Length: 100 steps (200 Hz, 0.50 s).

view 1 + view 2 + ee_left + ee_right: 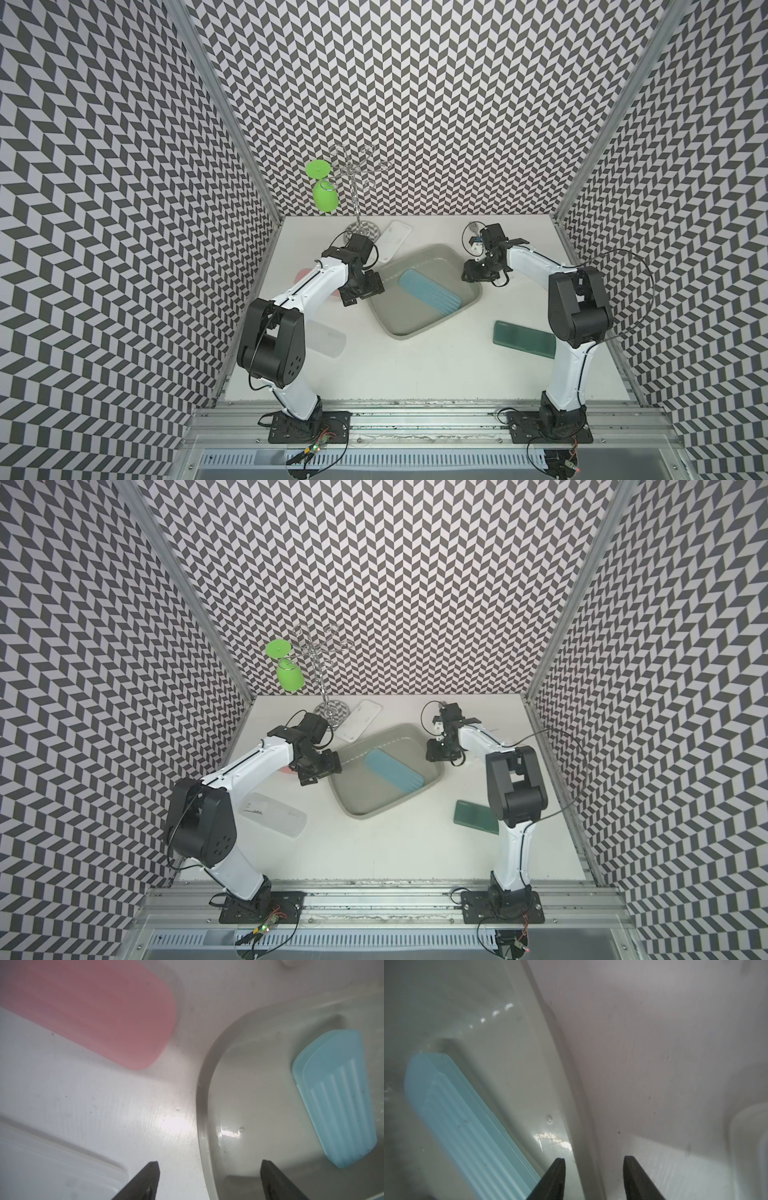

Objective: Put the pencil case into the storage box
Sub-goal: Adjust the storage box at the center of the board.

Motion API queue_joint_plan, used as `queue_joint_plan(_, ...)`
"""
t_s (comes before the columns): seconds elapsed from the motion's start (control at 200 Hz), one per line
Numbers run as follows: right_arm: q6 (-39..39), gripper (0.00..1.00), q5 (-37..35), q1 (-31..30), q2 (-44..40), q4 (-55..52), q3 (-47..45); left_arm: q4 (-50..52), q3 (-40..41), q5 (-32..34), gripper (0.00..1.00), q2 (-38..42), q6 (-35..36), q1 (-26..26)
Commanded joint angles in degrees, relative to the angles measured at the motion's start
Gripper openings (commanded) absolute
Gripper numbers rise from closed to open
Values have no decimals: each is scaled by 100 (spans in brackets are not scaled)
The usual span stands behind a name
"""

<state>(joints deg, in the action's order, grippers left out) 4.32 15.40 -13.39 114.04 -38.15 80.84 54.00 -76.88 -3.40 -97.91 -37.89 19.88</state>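
We see a pale blue, ribbed, oblong plastic pencil case (pixel 430 296) with rounded ends. It lies flat and slantwise inside the large grey plastic storage box (pixel 399 322) on the white surface (pixel 415 374). The left jaws and right jaws hang parted and empty over the box's left and right edges.

Even bright light; wrist views blurred
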Motion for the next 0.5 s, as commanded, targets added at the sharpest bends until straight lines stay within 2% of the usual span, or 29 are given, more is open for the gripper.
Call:
queue_joint_plan(0.0,204,49,247,-42,-421,58,-322,258,-628,416,82,-269,333,-46)
queue_joint_plan(0.175,720,41,228,-43,-907,94,-941,644,-2298,1154,81,-1269,952,-46)
queue_joint_plan(0.325,1091,35,366,-43,-1197,155,-1410,793,-3790,1510,81,-2332,1335,-46)
queue_joint_plan(0.496,1380,33,482,-42,-1529,8,-1800,583,-4600,1532,82,-3121,1605,-48)
